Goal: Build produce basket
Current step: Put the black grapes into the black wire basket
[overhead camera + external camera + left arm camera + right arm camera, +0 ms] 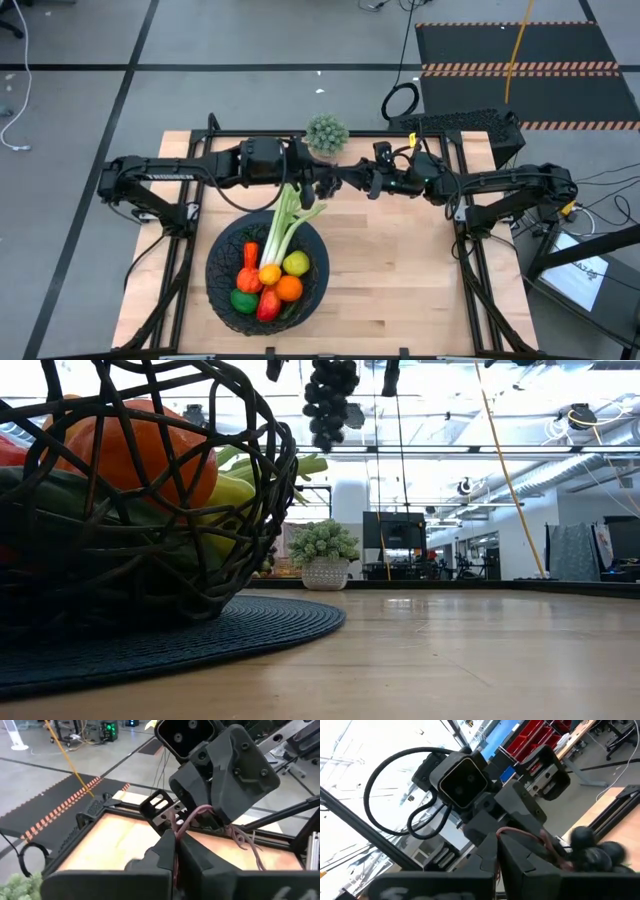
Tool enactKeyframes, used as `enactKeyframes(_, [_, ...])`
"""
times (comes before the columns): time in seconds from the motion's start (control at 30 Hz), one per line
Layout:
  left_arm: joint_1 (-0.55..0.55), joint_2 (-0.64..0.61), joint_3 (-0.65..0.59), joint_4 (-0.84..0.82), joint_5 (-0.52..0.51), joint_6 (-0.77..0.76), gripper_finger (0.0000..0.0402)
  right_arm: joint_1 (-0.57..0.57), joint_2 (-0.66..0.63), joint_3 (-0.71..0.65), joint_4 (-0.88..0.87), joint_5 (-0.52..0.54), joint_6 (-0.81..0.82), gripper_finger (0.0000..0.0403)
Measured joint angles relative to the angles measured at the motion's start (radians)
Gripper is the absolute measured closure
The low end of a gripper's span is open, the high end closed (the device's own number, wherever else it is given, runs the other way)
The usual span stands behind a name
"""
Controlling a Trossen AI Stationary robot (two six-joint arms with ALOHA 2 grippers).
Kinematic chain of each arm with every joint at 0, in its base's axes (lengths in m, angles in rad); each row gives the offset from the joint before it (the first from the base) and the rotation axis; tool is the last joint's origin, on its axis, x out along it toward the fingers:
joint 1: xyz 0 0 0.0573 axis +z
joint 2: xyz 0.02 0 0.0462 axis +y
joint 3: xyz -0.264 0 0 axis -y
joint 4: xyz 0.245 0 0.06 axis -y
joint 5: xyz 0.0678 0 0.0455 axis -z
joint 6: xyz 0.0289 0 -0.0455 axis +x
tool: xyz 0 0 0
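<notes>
- The purple grapes (330, 400) hang by their stem above the table, just beyond the basket (222, 297) rim, mid-handover between the two arms.
- Best to confirm one firm grip before the other releases.
- Left gripper (175, 851) and right gripper (496, 851) are both pinched narrow on the stem.

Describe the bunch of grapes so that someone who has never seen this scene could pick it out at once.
Start at the wooden table and the black mesh basket on its near left. Above the basket's far rim the left gripper and right gripper meet in mid-air. Both are shut on the stem of the grapes, a dark purple cluster, the only produce hanging in the air, not in the basket.
</notes>
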Motion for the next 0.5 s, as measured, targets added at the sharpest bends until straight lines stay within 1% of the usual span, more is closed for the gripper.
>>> enactKeyframes(0.1, [-0.001, -0.009, 0.0, -0.021, 0.001, -0.036, 0.0385, 0.0, 0.0, 0.0, 0.0, 0.023, 0.048, 0.0383])
enactKeyframes(0.2, [-0.005, -0.041, 0.0, -0.078, 0.0, -0.098, 0.0392, 0.0, 0.0, 0.0, 0.002, 0.019, 0.063, 0.0347])
enactKeyframes(0.37, [-0.028, -0.128, 0.0, -0.27, -0.001, -0.218, 0.0392, 0.0, -0.017, 0.001, 0.009, -0.035, 0.055, 0.0279])
enactKeyframes(0.5, [-0.079, -0.206, 0.0, -0.418, 0.006, -0.284, 0.0396, 0.0, -0.025, 0.001, 0.009, -0.036, 0.028, 0.0243])
